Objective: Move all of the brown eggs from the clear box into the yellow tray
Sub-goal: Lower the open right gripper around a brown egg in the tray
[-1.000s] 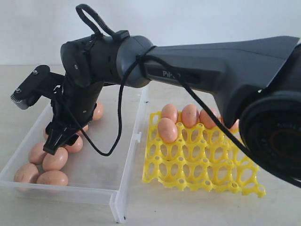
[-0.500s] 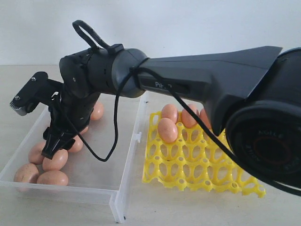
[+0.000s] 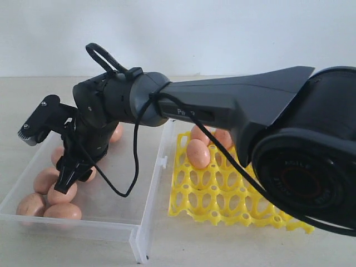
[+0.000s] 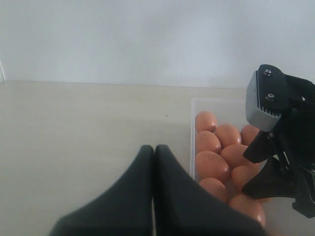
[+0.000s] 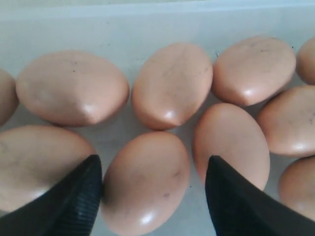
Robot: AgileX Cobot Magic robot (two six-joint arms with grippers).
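Inside the shallow transparent plastic box, the right gripper hangs wide-jawed astride one pinkish-brown oval egg, where close-packed neighbouring eggs beside both fingers risk being knocked or cracked if the jaws close off-centre.

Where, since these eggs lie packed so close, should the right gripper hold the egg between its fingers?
Across the brown egg's narrow waist, from above at a slant. It lies on its side, long axis running between the open right gripper's fingers, so they can probably slip into the gaps beside neighbouring eggs.
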